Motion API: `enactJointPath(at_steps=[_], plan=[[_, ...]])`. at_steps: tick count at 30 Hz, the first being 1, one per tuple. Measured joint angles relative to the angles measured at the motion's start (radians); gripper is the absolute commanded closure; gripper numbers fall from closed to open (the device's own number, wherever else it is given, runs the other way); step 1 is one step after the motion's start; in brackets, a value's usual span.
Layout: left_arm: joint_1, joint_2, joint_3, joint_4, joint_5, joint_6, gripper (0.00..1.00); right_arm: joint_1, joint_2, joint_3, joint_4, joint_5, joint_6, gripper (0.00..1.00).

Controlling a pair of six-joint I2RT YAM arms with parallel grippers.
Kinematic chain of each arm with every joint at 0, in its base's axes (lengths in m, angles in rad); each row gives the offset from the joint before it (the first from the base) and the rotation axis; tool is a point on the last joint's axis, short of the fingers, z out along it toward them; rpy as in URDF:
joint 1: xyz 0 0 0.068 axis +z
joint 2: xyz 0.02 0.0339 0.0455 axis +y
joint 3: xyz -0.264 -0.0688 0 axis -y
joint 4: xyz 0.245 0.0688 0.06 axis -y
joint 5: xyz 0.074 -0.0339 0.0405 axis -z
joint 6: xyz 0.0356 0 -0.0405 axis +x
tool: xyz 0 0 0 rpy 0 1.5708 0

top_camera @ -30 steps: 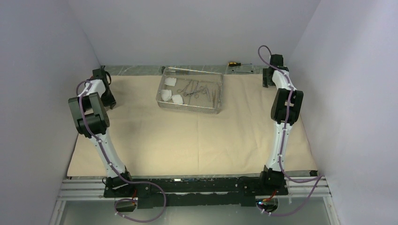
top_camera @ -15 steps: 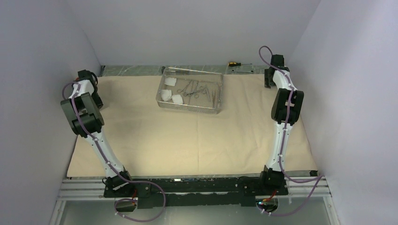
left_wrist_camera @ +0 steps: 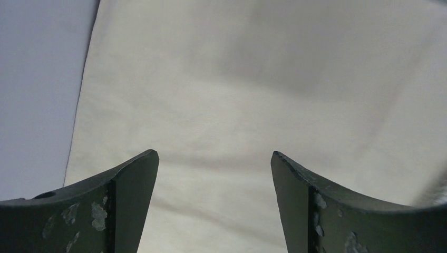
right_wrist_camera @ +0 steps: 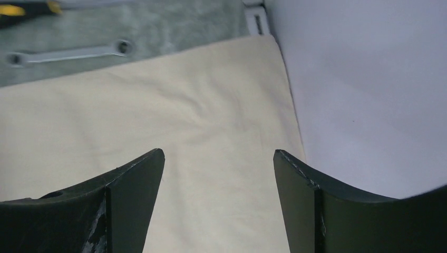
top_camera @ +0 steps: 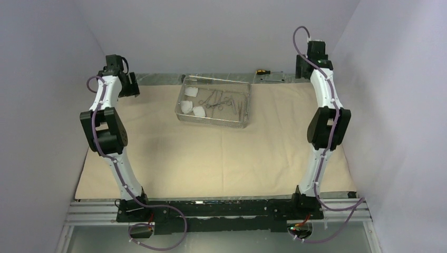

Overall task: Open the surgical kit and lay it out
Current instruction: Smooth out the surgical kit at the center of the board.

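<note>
The beige wrap cloth (top_camera: pixel 211 153) lies spread flat over the table. On its far middle stands the steel wire-mesh tray (top_camera: pixel 243 113), holding three white gauze pads (top_camera: pixel 186 106) on the left, ring-handled clamps (top_camera: pixel 216 100) in the middle and tweezers (top_camera: pixel 238 105) on the right. My left gripper (top_camera: pixel 129 87) hangs raised over the cloth's far left corner. In the left wrist view it (left_wrist_camera: pixel 213 154) is open, with only cloth (left_wrist_camera: pixel 237 79) below. My right gripper (top_camera: pixel 302 68) is raised over the far right corner. It (right_wrist_camera: pixel 219 152) is open and holds nothing above the cloth (right_wrist_camera: pixel 158 105).
Beyond the cloth's far edge runs a strip of grey table with a yellow-handled screwdriver (top_camera: pixel 261 70) and a flat steel wrench (right_wrist_camera: pixel 68 52). Pale walls stand close on the left (left_wrist_camera: pixel 37 79) and right (right_wrist_camera: pixel 369 79). The arm bases sit on the near rail (top_camera: pixel 221 211).
Both arms have lifted from the cloth's far corners. The left gripper rose from the left edge toward the back corner and opened wider. The cloth and tray have not moved.
</note>
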Motion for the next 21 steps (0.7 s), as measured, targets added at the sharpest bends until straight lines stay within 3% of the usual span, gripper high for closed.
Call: enactJointPath(at_steps=[8,21], plan=[[0.004,-0.022,-0.005,0.098,0.123,0.009,0.29,0.099,-0.161,-0.04,-0.01,-0.142,0.114,0.23],[0.01,0.226,0.016,0.215,0.113,0.124,0.36,0.204,-0.161,-0.118,-0.114,-0.219,0.207,0.26]])
